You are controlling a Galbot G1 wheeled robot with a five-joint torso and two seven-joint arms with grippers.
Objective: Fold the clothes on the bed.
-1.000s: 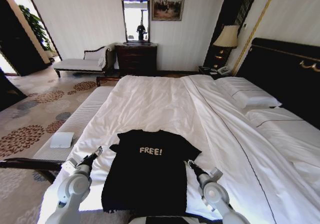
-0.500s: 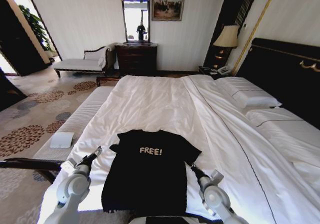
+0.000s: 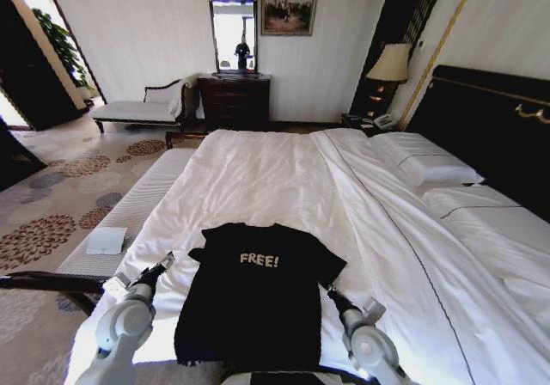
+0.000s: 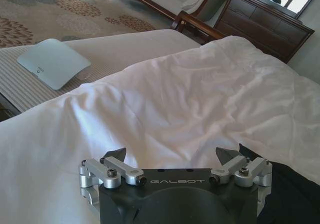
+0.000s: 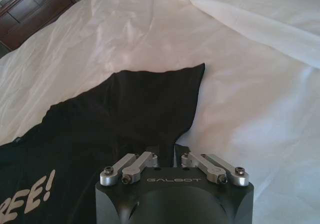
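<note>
Right gripper [image 5: 166, 151] sits down on the white duvet right at the edge of the black T-shirt [image 3: 253, 295], just under its sleeve. From the right wrist view its fingers [image 5: 150, 159] look pinched nearly together, with the shirt's edge lying right at the tips, but I can't tell if any fabric is actually caught between them. Left gripper [image 4: 173, 156] is on the other side, fingers spread wide with nothing in them, hovering over bare duvet just beside the shirt's other sleeve, which peeks in dark at the corner of the left wrist view.

That shirt lies flat and face up near the foot of the bed [image 3: 284, 174], "FREE!" lettering readable on the chest, the right short sleeve spread out, the left one folded in. It's small against all that white bedding.

Off to the robot's left there's a long white bench [image 3: 129, 217] alongside the bed with a flat white pad-like thing [image 3: 106, 241] on it.
</note>
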